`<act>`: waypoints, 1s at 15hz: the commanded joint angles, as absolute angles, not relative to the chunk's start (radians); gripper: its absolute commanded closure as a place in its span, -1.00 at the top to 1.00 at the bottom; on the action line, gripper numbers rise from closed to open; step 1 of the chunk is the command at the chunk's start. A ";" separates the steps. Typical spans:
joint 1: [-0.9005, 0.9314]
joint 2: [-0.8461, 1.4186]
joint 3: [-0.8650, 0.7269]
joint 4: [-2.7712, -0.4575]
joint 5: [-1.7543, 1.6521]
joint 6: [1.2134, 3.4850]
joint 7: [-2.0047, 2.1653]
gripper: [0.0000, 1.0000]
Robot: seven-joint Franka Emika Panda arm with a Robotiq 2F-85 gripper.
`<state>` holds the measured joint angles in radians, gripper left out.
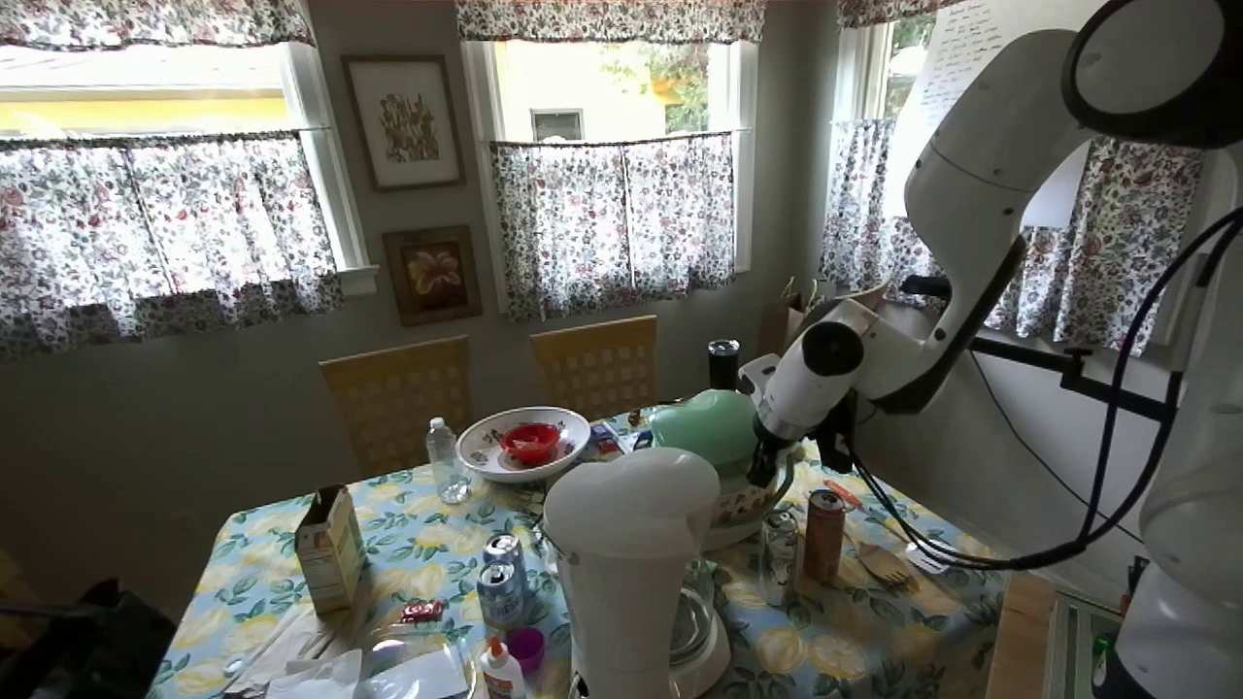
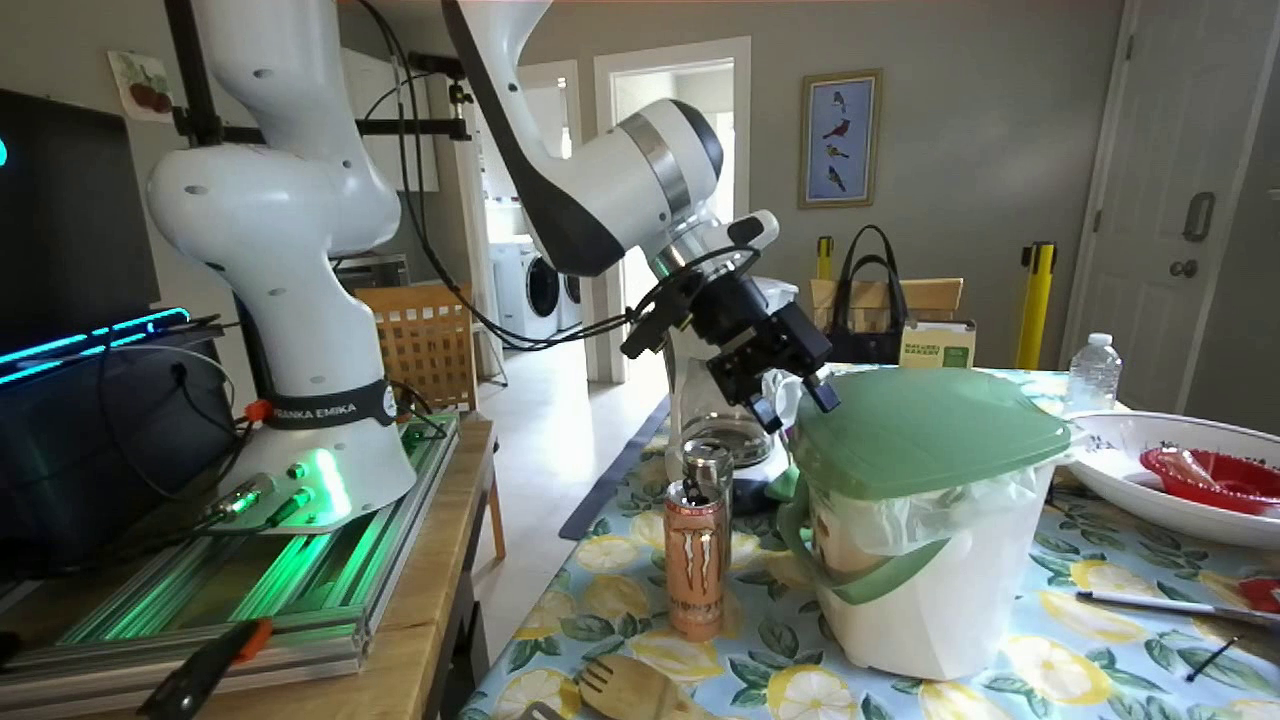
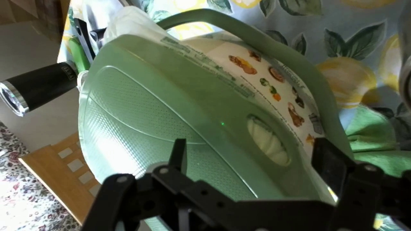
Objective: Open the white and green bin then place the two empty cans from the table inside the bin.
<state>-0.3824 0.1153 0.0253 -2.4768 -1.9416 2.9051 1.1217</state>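
Note:
The white and green bin stands on the floral-covered table (image 2: 600,600). Its green lid (image 2: 930,430) is down on the whitish body (image 2: 930,610), with a plastic liner sticking out under the rim. The lid fills much of the wrist view (image 3: 144,112), with an oval opening near its edge. My gripper (image 2: 797,404) is open and empty just over the lid's near edge; in the wrist view (image 3: 250,150) its fingers stand apart on both sides of that edge. Contact is unclear. An orange can (image 2: 695,570) and a silver can (image 1: 779,558) stand upright beside the bin.
A white coffee maker (image 1: 631,563) stands close to the bin. Two more cans (image 1: 501,594) stand beyond it. A white bowl (image 2: 1110,450) holding a red bowl (image 2: 1220,485) is beside the bin. Wooden utensils (image 2: 630,690) lie near the orange can. A black tumbler (image 3: 41,85) is behind the bin.

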 commanded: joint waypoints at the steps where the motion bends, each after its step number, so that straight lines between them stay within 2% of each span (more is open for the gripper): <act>1: -0.372 0.177 0.045 -2.445 -2.035 2.855 1.235 1.00; 15: -0.373 0.185 0.091 -2.425 -2.200 2.776 1.497 1.00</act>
<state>-0.3749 0.1594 0.0784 -2.4504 -2.1446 2.8001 1.4228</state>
